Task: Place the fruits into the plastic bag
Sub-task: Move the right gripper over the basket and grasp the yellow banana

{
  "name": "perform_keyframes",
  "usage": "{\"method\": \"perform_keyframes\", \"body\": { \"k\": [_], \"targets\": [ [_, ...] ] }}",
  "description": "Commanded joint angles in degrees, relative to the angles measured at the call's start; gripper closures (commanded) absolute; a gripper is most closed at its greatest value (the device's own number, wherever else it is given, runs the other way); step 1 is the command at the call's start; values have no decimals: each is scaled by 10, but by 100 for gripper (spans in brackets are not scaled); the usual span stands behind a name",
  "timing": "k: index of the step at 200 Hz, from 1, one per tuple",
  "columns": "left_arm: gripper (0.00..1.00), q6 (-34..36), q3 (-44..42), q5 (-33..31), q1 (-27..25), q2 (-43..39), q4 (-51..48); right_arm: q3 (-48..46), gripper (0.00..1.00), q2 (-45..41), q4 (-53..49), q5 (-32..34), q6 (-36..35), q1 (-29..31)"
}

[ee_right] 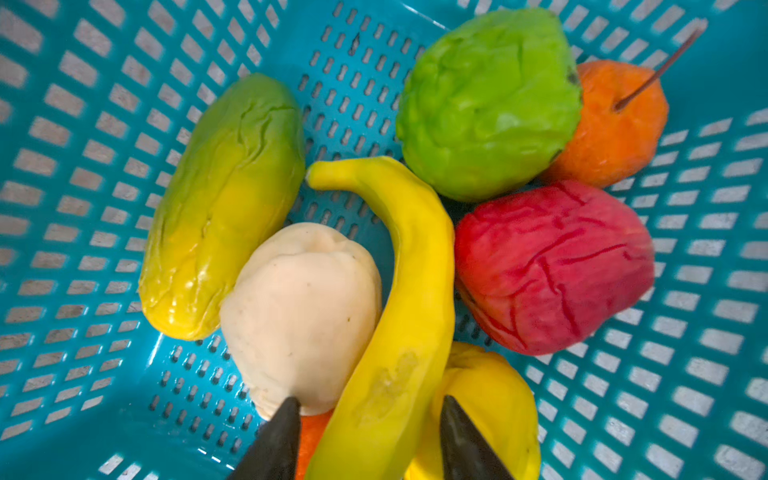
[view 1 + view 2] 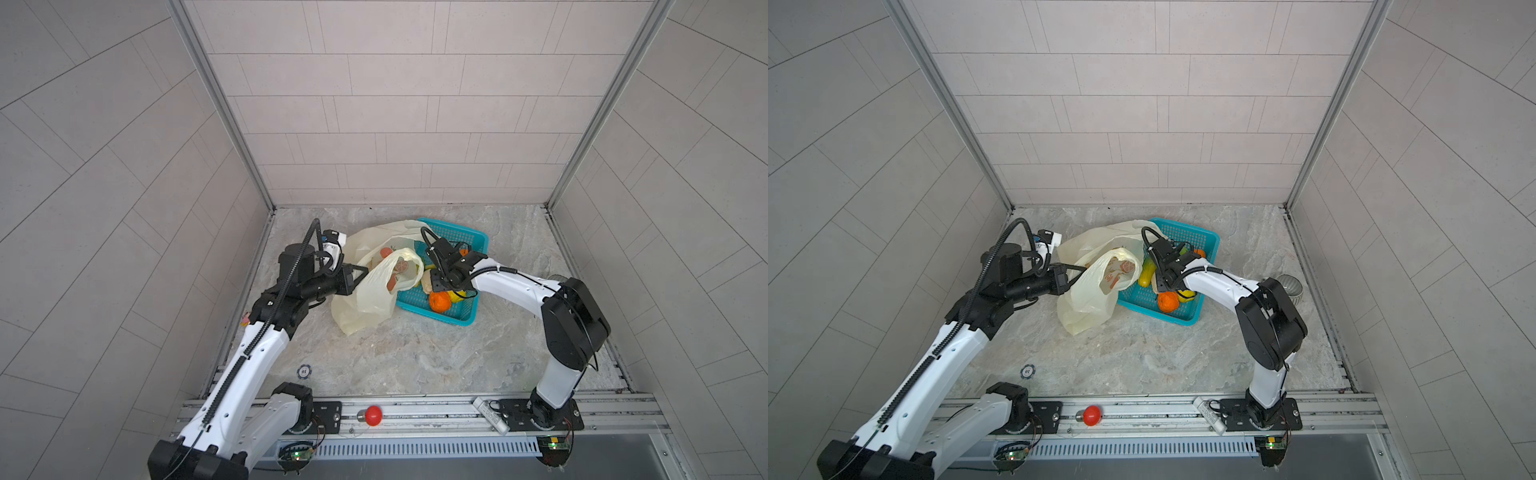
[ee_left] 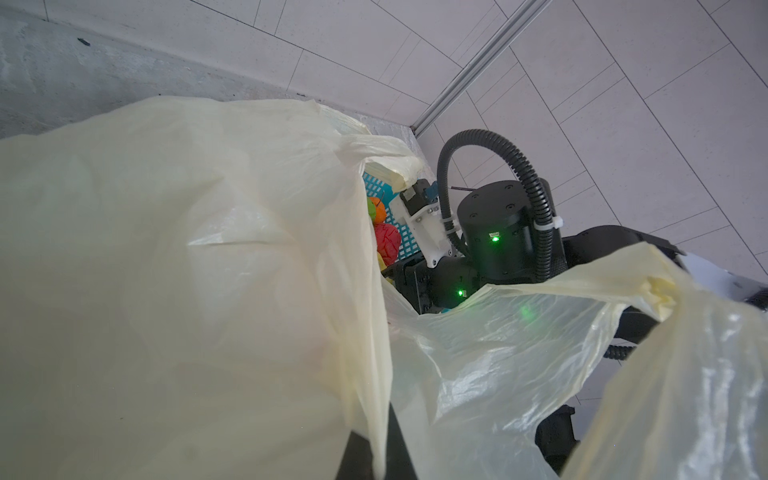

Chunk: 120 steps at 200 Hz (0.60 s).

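Holding | bag [image 2: 374, 299] mouth is held up by left gripper [image 2: 364, 270], clamped on its edge, for loading | banana [image 1: 415, 257] in basket [image 2: 457, 318] is straddled by half-wide right gripper [image 1: 370, 409], not yet pinched

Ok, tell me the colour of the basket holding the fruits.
The basket is teal, clearest in the right wrist view.

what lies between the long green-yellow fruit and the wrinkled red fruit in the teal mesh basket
The beige round toy fruit and the curved yellow banana lie there side by side, touching each other. The right wrist view shows this.
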Motion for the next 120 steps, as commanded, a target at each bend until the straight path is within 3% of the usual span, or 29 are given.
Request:
{"method": "perform_keyframes", "body": {
  "k": [1,48,120],
  "targets": [
    [100,10,-3,4,2,-8,11,-7,63,-4,-23,21,5,-13],
    [100,10,-5,4,2,-9,14,-22,84,-31,-21,25,8,-23],
    [100,16,-11,6,2,-12,16,-48,89,-176,-35,27,-10,-62]
  ]
}}
